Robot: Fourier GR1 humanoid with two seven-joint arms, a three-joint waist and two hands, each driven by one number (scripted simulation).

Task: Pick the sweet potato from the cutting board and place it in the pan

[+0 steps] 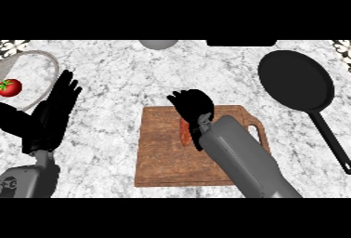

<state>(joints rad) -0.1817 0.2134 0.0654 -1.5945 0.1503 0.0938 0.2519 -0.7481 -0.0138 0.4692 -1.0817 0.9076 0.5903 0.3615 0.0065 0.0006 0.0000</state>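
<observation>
A white and grey marbled counter (109, 69) carries a wooden cutting board (161, 158) near its middle and a black pan (296, 81) to the right, handle pointing toward the lower right. A grey-rimmed plate (42, 56) sits at the left edge, and a grey rounded object (158, 44) at the far edge.

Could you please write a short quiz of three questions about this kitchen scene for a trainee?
1. True or false: the sweet potato already lies in the pan.
2. Which hand is over the cutting board? A) left hand B) right hand
3. What red thing lies at the far left, beside the left hand?

Key: 1. False, it is on the cutting board. 2. B. 3. A tomato.
</observation>
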